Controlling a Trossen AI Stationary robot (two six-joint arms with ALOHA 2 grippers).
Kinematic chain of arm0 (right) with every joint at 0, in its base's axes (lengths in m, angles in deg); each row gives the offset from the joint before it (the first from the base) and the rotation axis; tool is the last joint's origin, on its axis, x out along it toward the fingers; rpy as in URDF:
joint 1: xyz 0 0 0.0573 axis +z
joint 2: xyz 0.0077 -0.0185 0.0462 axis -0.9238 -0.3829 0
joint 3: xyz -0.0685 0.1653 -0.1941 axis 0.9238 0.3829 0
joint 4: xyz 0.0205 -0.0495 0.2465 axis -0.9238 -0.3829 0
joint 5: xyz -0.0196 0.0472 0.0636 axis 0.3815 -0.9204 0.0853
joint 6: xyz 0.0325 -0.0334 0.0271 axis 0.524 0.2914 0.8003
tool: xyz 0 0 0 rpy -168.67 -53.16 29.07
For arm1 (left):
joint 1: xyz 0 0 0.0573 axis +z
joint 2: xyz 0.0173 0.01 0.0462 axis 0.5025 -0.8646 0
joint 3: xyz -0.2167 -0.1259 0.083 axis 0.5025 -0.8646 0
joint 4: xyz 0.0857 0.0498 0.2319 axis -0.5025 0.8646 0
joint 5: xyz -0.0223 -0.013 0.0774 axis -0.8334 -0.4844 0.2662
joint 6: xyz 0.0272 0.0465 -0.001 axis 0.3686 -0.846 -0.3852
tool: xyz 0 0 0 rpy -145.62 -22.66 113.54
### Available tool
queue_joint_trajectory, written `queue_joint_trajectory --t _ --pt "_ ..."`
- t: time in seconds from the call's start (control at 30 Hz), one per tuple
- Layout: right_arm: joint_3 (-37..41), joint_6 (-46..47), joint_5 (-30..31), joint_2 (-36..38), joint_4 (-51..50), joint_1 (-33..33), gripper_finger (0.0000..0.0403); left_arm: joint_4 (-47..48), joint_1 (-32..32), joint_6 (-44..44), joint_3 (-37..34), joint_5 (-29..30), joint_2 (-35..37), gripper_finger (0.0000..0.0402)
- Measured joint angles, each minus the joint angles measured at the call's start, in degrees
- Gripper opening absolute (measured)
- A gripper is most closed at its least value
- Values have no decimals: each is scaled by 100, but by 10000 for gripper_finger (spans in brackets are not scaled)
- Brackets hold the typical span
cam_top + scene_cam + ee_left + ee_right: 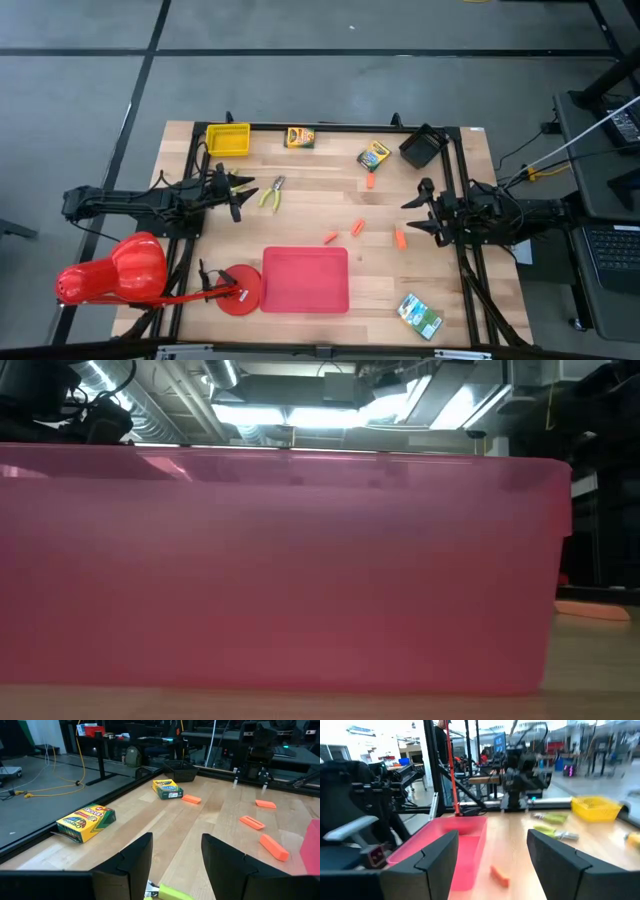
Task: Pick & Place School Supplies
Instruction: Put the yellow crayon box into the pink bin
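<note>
— Wooden tabletop (300, 180), framed in black. Where are the pincers?

— Left gripper (237, 196) hangs partly open beside the yellow-green-handled hand tool (271, 193), whose handle is cut off at the left wrist view's edge. Right gripper (417, 212) gapes wide near an orange stick (400, 239).

— Other supplies?

— Crayon boxes (300, 137) at the far edge, green-white pack (420, 315) at the near corner. Pink tray (280, 570) blocks nearly the whole low view.

A gray floor (330, 85) with dark lines fills the top of the frame. Bright ceiling lights (300, 405) shine above. A black chair (350, 815) sits at left.
</note>
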Motion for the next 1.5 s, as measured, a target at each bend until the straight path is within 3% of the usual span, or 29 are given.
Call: queue_joint_trajectory --t 0.1,0.17,0.37,0.63,0.8,0.93,1.0,1.1,1.27,1.4,1.5 --pt "0 -164 101 -14 138 1 242 -1 0 0 -1 2 0 169" --pt "0 5 507 -26 539 0 242 -1 -2 0 1 0 0 169" --pt "-3 3481 1460 -77 1178 0 242 -1 0 0 -1 1 2 169" --pt "-2 7271 2041 -640 207 -13 242 -10 0 0 1 0 0 169" --pt "-2 8487 1798 -970 161 -11 242 -6 -2 0 -1 0 1 169" --pt "-2 9255 2099 -1071 168 -11 242 -6 0 0 -1 2 2 169" --pt "-2 9366 2320 -1071 234 -11 242 7 1 -164 1 162 0 169" --pt "0 9257 2701 -1071 816 -11 242 -92 39 -1201 -1 959 1 169" --pt "0 7439 3001 -1069 2890 -12 242 -84 42 -1982 -1 1695 0 169" --pt "-68 6371 2975 -1069 3909 67 242 -101 42 -2002 0 1730 2 169" --pt "-335 5533 3058 -1087 3948 149 242 -170 40 -1151 -1 948 2 169"
